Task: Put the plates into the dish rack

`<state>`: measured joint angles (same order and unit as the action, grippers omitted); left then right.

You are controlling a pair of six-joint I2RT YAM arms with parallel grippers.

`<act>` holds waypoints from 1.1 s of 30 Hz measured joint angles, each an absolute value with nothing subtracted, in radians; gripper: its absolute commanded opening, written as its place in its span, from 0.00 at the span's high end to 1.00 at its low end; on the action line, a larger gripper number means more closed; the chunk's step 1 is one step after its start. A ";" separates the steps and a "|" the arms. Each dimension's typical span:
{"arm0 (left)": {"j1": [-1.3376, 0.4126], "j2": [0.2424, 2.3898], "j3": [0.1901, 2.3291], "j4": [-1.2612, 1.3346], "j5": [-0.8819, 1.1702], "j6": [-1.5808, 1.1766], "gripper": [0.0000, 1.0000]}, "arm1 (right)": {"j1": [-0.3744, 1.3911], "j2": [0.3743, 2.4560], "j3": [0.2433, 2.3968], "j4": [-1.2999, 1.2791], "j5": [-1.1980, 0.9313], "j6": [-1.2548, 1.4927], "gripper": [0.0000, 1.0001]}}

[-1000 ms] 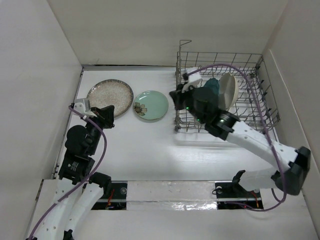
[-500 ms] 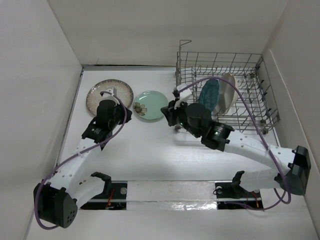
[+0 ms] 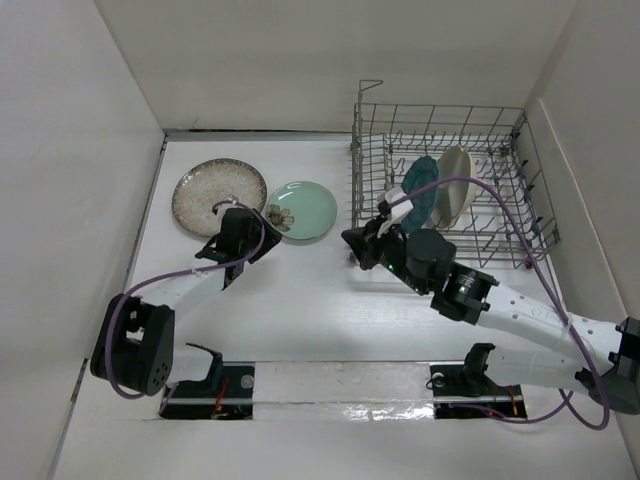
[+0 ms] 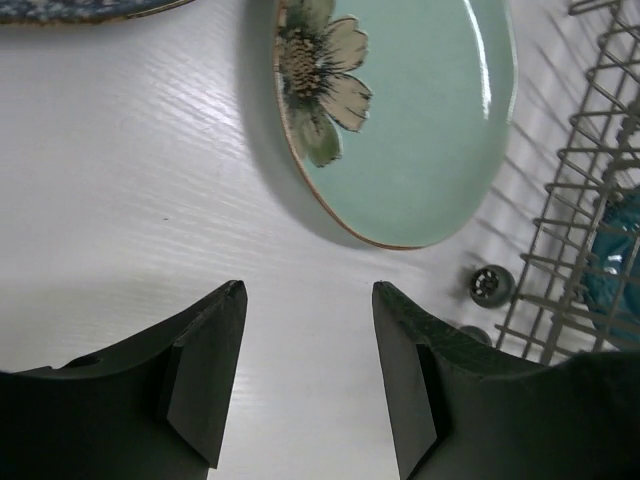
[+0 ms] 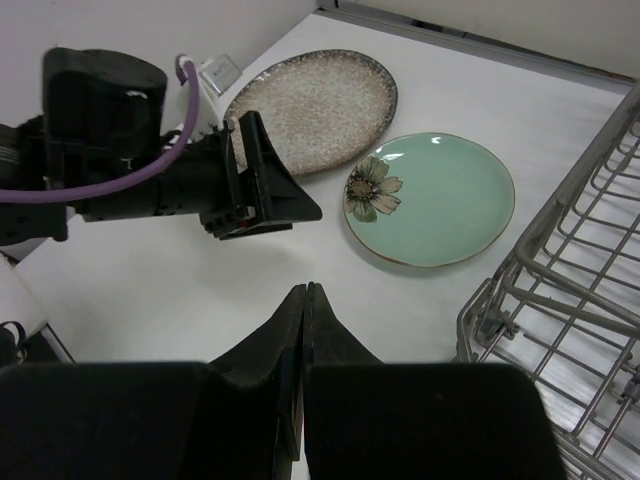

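The pale mint plate (image 3: 302, 210) with a flower motif lies flat on the table, and the larger speckled beige plate (image 3: 219, 197) lies to its left. My left gripper (image 3: 262, 228) is open, low over the table just short of the mint plate (image 4: 400, 120), with nothing between its jaws (image 4: 308, 290). In the dish rack (image 3: 520, 190) the dark teal plate (image 3: 420, 190) and the cream plate (image 3: 456, 185) stand on edge. My right gripper (image 3: 352, 240) is shut and empty (image 5: 306, 288) outside the rack's near left corner, facing the mint plate (image 5: 440, 200).
White walls close in the table at left, back and right. The rack's wire side (image 4: 590, 190) and its small caster wheel (image 4: 491, 286) stand just right of the mint plate. The two arms face each other across a short gap (image 5: 275, 195).
My left arm swung in from the left toward the mint plate and its jaws opened. The right arm moved toward the front and a little down, staying high above the table by the rack's near left corner.
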<state>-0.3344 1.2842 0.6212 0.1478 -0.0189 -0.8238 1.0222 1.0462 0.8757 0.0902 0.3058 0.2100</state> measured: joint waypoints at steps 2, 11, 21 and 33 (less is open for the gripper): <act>-0.334 1.313 0.617 0.154 -0.041 -0.854 0.49 | 1.022 1.026 0.860 0.092 0.302 0.211 1.00; -0.334 1.456 0.617 0.276 -0.064 -0.972 0.50 | 1.022 0.957 0.825 0.135 0.276 0.215 1.00; -0.334 1.585 0.619 0.406 -0.039 -1.074 0.53 | 1.022 0.920 0.803 0.140 0.296 0.213 1.00; -0.334 1.678 0.645 0.525 -0.040 -1.135 0.62 | 1.022 0.897 0.801 0.143 0.322 0.210 1.00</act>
